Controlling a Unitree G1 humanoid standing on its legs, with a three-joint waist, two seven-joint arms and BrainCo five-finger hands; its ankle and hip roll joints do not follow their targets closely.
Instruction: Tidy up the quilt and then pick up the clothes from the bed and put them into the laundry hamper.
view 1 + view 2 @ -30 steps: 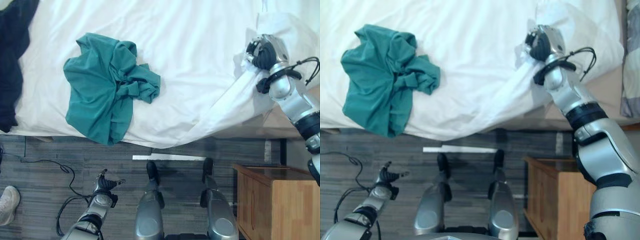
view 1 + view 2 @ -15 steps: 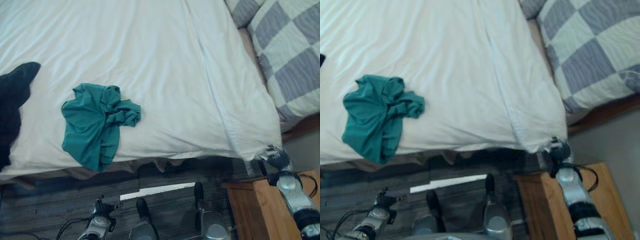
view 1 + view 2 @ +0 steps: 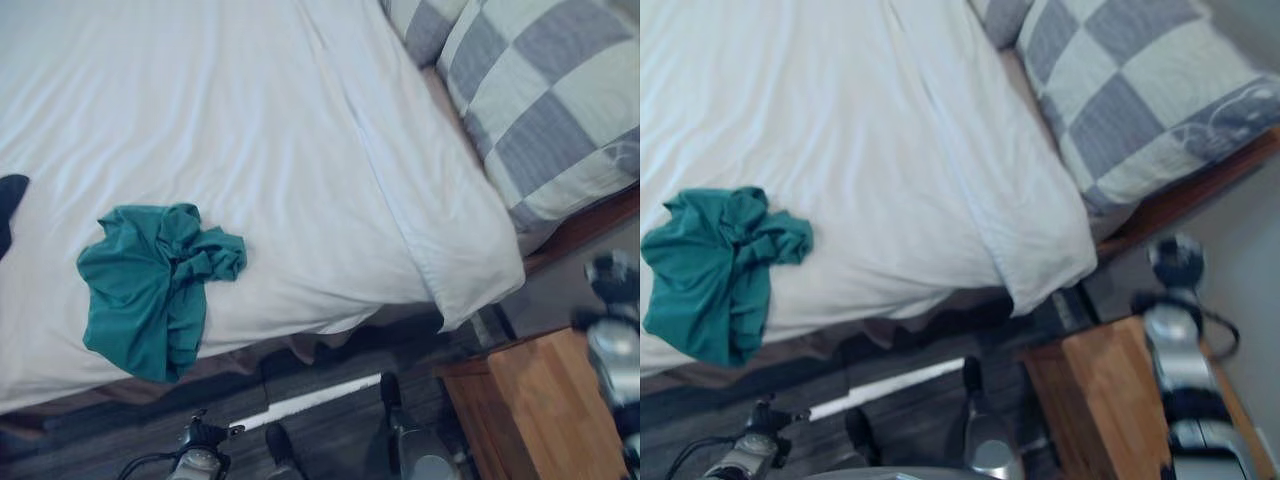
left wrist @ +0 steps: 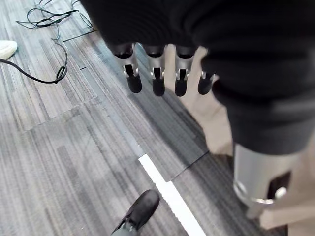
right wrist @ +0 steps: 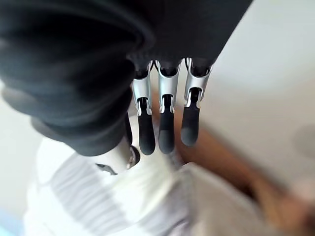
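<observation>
The white quilt lies spread flat over the bed, its near right corner hanging over the bed's edge. A crumpled teal garment rests on the quilt near the front edge. A dark garment peeks in at the far left. My right hand hovers to the right of the bed, above the nightstand, apart from the quilt. Its fingers are straight and hold nothing. My left hand hangs low over the floor in front of the bed, fingers straight and empty.
A grey-and-white checked pillow lies at the head of the bed on the right. A wooden nightstand stands beside the bed under my right arm. A white tape strip and loose cables lie on the grey floor.
The camera has swung toward the bed's head. My right hand has let go of the quilt corner and moved off to the right, above the nightstand. The quilt now lies flat.
</observation>
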